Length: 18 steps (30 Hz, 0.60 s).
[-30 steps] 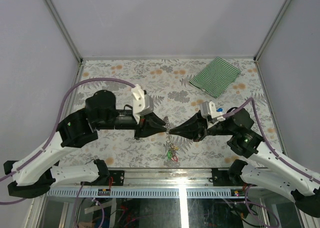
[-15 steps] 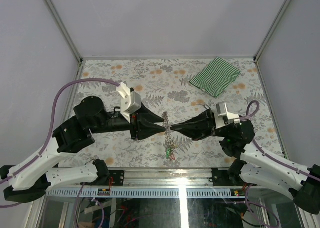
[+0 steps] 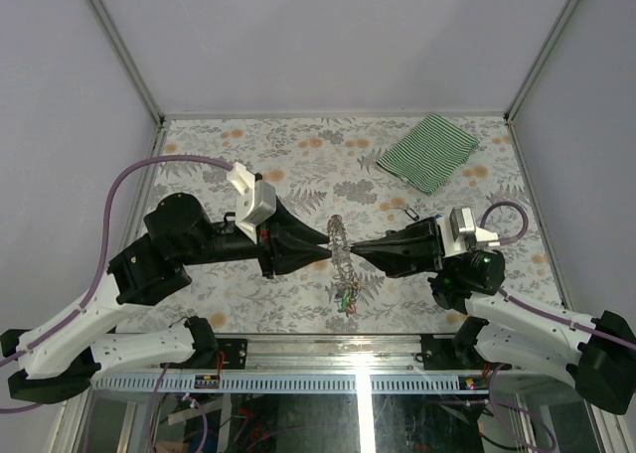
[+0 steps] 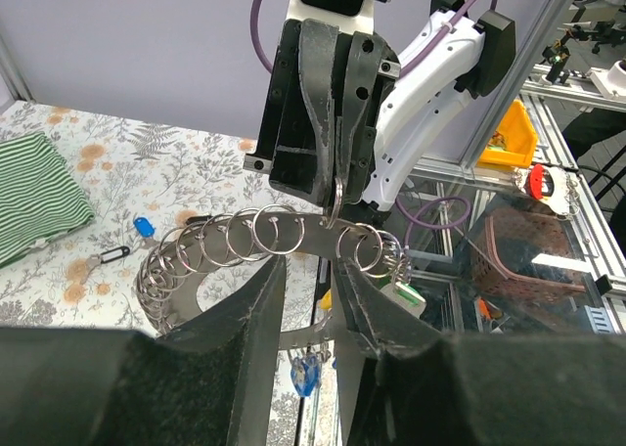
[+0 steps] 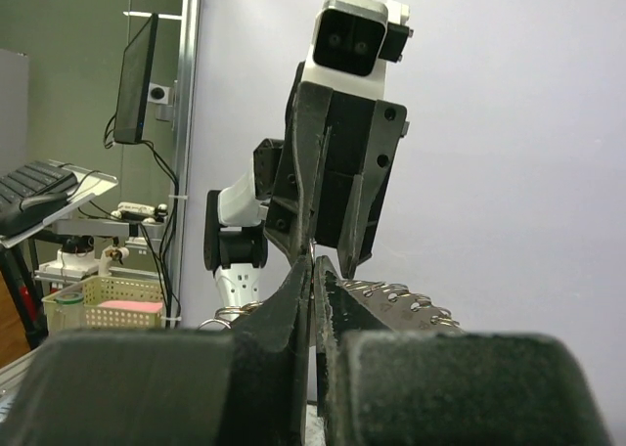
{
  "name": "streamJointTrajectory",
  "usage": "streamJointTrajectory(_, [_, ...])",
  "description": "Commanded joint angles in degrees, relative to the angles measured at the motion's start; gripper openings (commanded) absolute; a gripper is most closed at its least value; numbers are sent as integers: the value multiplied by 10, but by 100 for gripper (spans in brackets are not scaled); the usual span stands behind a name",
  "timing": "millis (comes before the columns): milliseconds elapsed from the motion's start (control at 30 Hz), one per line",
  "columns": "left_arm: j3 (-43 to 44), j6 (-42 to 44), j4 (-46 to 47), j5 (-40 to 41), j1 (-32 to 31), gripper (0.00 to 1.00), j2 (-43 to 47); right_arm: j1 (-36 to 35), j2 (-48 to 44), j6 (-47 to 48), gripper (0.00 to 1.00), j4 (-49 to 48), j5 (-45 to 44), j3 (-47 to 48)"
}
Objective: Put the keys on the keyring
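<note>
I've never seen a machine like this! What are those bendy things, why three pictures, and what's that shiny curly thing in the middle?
Those are two robot arms: a left arm and a right arm. One picture looks down from above. The other two come from small cameras on the wrists, so each shows its own fingers close up. On the flowery table lie a green striped cloth, a key with a blue tag and a key with a black tag. The shiny thing is a keyring of many metal loops, up in the air between the arms. A few keys with coloured tags hang from it. The right fingers are pinched shut on one loop. The left fingers stand a little apart at the keyring; I can't tell whether they grip it.
</note>
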State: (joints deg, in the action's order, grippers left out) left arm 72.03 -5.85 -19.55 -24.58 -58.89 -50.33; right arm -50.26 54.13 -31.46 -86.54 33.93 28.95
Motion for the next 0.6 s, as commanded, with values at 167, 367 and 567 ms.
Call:
streamJointTrajectory(167, [-33,-23,120,-21,-3,25,21,-2,-4,0,0,-85,-32,22])
streamJointTrajectory(367, [-55,-33,174,-10,-3,28,30,-2,-12,16,0,-31,-45,33])
streamJointTrajectory(567, [-62,-35,194,-14,-3,30,18,-3,-17,25,0,-6,-55,37])
